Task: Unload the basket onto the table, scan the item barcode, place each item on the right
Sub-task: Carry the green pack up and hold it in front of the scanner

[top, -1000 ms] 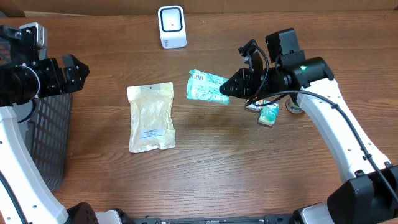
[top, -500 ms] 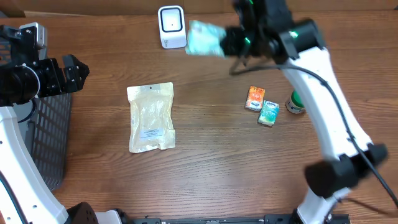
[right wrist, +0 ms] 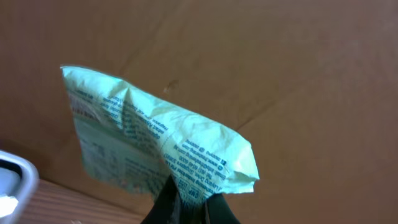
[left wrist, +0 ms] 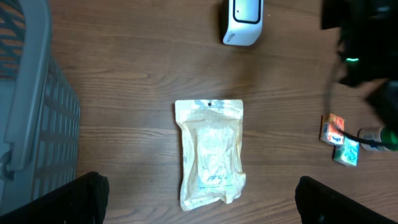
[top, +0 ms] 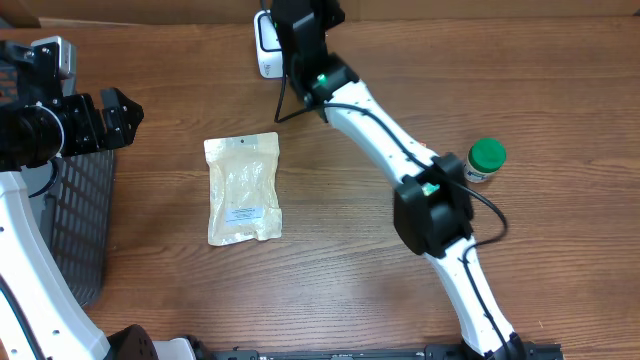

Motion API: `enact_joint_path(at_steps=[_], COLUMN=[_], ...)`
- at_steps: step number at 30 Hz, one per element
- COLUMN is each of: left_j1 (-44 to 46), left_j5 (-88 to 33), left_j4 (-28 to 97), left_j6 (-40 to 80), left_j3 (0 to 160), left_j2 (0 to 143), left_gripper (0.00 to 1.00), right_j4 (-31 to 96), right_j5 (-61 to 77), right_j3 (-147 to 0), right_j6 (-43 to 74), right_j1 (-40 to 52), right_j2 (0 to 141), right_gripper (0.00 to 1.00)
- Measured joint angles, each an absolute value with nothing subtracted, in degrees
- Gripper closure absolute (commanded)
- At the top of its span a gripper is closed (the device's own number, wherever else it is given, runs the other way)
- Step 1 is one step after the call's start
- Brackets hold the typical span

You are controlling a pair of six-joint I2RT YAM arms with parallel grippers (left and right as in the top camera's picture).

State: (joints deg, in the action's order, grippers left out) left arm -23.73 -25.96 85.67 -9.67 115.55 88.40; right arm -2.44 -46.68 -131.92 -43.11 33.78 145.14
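While the wooden desk (top: 340,265) fills the overhead view, a dark mesh basket (top: 80,220) stands at its left edge. Beside the basket's top the left hand (top: 122,118) hovers with its fingers spread wide, gripping nothing. From the near right, the right arm (top: 385,140) reaches across to the far edge. There the right hand (right wrist: 189,200) is clamped on the lower edge of a crumpled green packet (right wrist: 155,146). The packet is held up off the desk in front of brown cardboard, printed side toward the wrist camera. A cream pouch (top: 243,190) lies flat left of centre. At the far edge, partly under that arm, stands the white scanner (top: 264,52). A green-capped bottle (top: 486,158) sits right of the arm, with an orange box (left wrist: 334,127) and a teal box (left wrist: 347,152) near it.
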Motion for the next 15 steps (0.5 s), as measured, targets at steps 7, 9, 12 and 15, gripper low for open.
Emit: enact_joint_path(at_steps=[7,9,12,15], left_j1=[-23.7,-23.7,-23.7,-23.7], left_j5=[-26.0,-26.0,-26.0,-26.0], left_j4=[85.7,85.6,85.6,85.6], left_j6=[-9.7,-9.7,-9.7,-9.7], left_j3=[115.5,115.5,115.5,115.5], left_j2=[88.4,88.4,88.4,88.4], left_gripper=[0.0,0.01,0.0,0.01], right_j4=[-7.0,-7.1,-7.0,-2.9], right_j5=[-47.6,-47.1,-46.7,-45.3], right_j3=[-131.9,-131.9,-131.9,-131.9], right_j6=[-60.4,-62.3,-64.3,-65.3], right_j1=[33.3,33.4,33.8,34.3], right_j2=[151.4,151.5,151.5,151.5], right_gripper=[0.96,0.96,0.96,0.96])
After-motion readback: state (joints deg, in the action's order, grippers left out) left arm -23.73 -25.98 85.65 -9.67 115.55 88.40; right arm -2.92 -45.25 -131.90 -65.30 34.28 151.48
